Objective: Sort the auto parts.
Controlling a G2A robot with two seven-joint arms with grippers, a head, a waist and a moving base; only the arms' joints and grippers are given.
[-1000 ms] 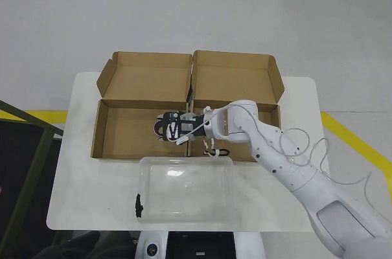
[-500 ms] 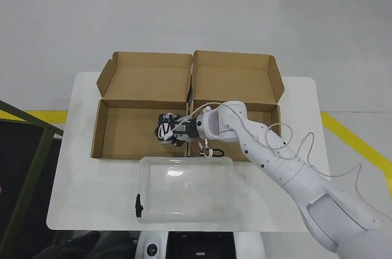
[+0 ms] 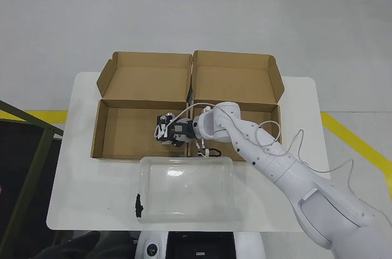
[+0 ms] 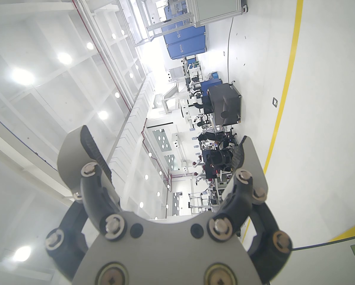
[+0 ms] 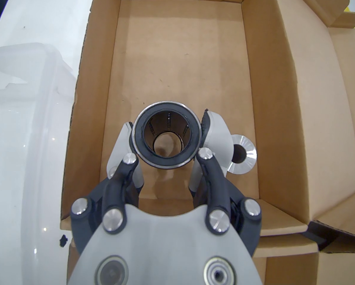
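Cardboard left box (image 3: 127,133) has the right gripper (image 5: 167,127) over its 3 o'clock end, pinching a black bearing (image 5: 141,137) (not yet dropped). A silver washer (image 5: 248,153) lies inside. Clear bin (image 3: 189,191) at 6 o'clock looks empty, with one black bit (image 3: 138,207) at its outer left edge. Left gripper (image 4: 165,143) spread, holding nothing.

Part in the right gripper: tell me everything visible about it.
The sleeve is a short hollow cylinder, metal-looking, with a dark end face inside a bright rim and rows of small balls lining the bore. The right gripper clamps its sides, bore toward the wrist camera, inside a cardboard box; whether it touches the floor is unclear.
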